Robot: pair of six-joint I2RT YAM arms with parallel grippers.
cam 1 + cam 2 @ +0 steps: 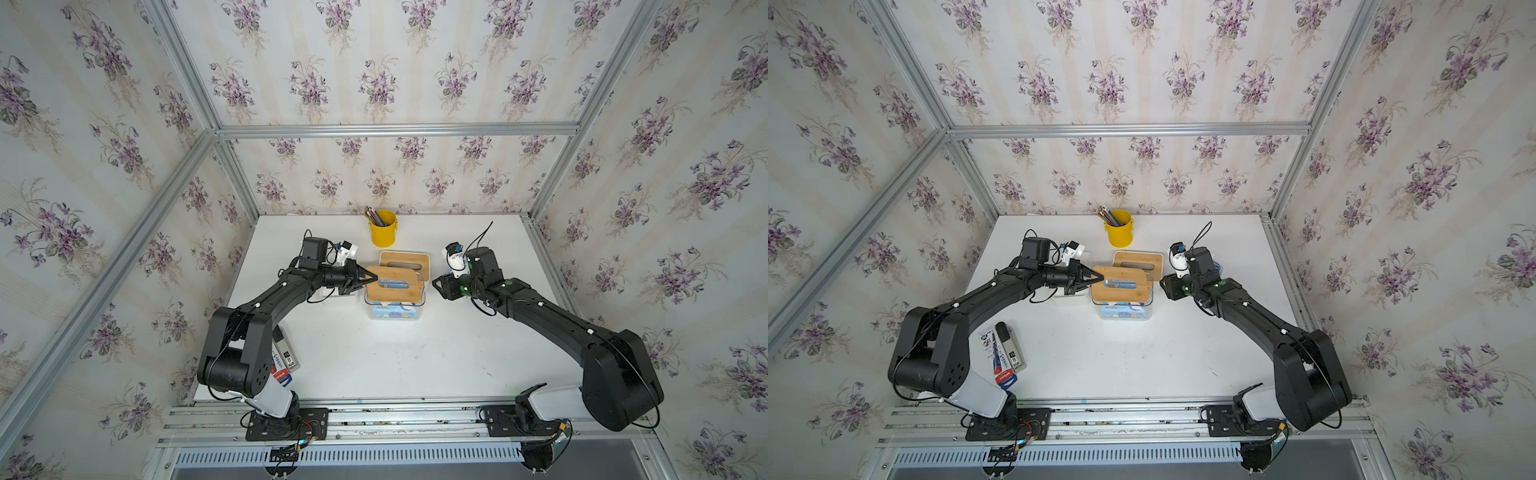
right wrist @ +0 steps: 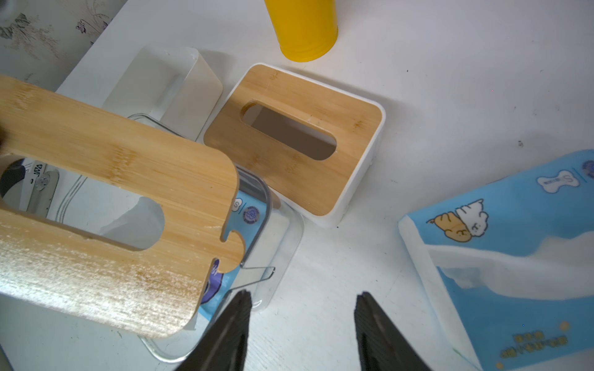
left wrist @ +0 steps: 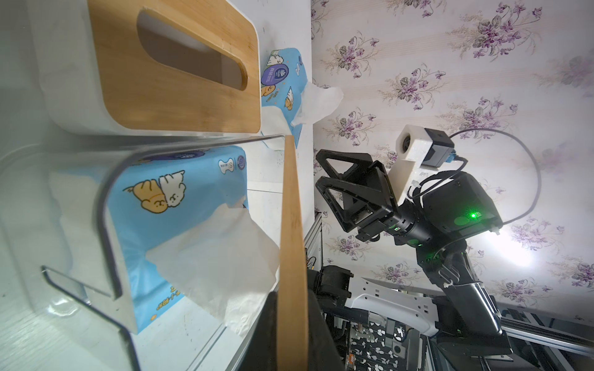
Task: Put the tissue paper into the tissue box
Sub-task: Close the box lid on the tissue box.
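The tissue pack (image 3: 180, 199) sits inside the clear box (image 2: 289, 244) at mid-tabletop (image 1: 415, 357), a sheet poking up from its top; so the loading looks done, and the step in hand is, I'd judge, the closing. The left pincer (image 1: 370, 279) reaches in from 9 o'clock, clamped on the end of the bamboo lid (image 1: 409, 293), which hangs over the box without sitting on the rim; the right pincer (image 2: 303, 295) hovers at 3 o'clock, jaws apart and empty. A second pack (image 2: 501, 257) lies on the tabletop just beside that pincer; a white box (image 1: 415, 259) stands at 12 o'clock, a yellow cup (image 1: 383, 232) beyond it. Next, I reckon, the lid wants levelling and lowering square onto the rim, the loose sheet coming up through the slot; the right pincer could steady the box, which looks light enough to skid.
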